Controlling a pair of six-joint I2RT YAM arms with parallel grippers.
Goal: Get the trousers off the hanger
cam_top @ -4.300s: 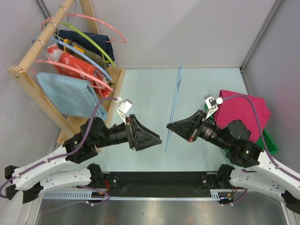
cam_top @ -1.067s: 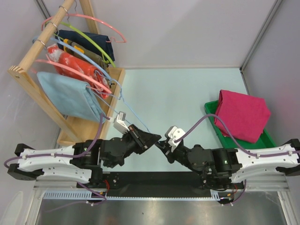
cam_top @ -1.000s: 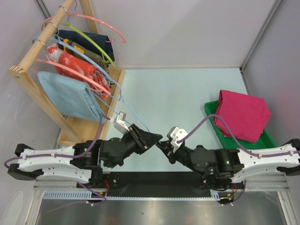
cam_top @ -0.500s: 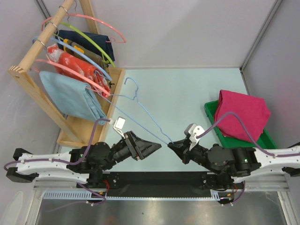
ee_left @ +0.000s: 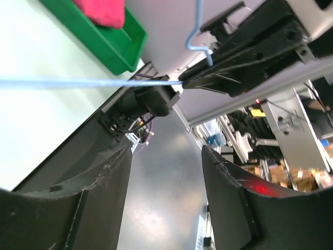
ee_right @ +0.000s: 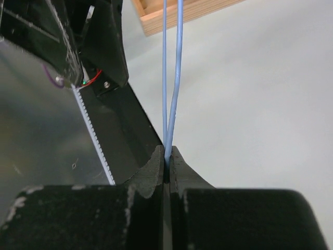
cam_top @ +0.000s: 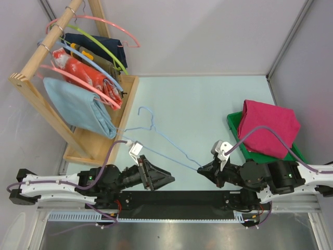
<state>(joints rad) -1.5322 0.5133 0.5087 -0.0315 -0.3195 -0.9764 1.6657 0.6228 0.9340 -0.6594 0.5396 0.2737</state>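
The magenta-pink trousers lie bundled on the green tray at the right, free of any hanger. The thin light-blue hanger lies slanted low over the table, its hook toward the rack. My right gripper is shut on the hanger's near corner. In the right wrist view the two wires run into the closed gripper. My left gripper is open and empty, near the front edge, apart from the hanger. The left wrist view shows the gripper empty, the hanger wire and the tray.
A wooden rack stands at the back left. It carries a pale blue cloth, a red-orange patterned cloth, pink hangers and a lime-green hanger. Its wooden base reaches onto the table. Grey walls enclose the table.
My right gripper has moved right and toward the near edge, taking the hanger with it; the hanger now lies lower and flatter. My left gripper has drawn back, away from the hanger.
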